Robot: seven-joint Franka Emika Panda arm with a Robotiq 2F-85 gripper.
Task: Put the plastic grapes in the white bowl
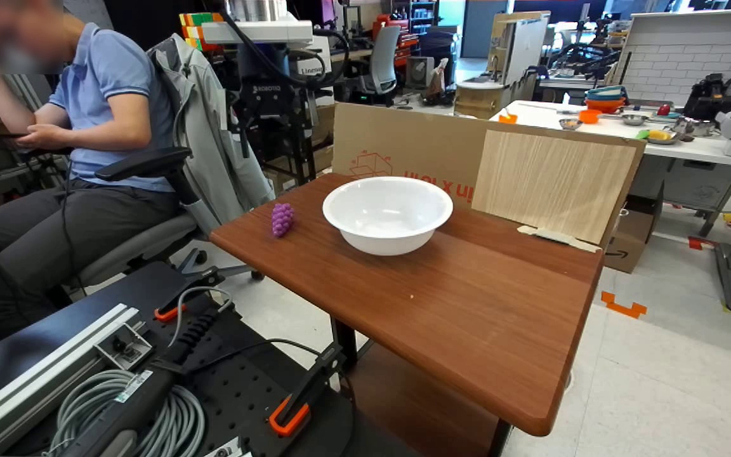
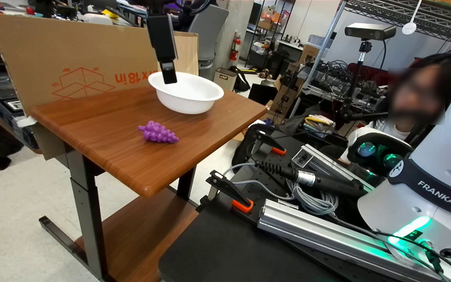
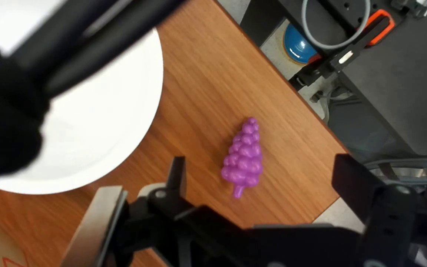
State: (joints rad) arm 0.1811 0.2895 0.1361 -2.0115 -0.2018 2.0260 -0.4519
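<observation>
In my wrist view, the spread fingers (image 3: 352,185) hold nothing; the plastic grapes (image 3: 244,159) lie mid-frame on the counter (image 3: 202,85), outside the white bowl (image 3: 102,129) at upper left. Grasping and placing both remain.

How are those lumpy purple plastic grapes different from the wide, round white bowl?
The lumpy purple plastic grapes are small; the wide, round white bowl is much bigger. The grapes are bumpy, while the bowl is smooth. The grapes lie on their side; the bowl sits upright, open side up. Both rest on the brown wood-grain table.
</observation>
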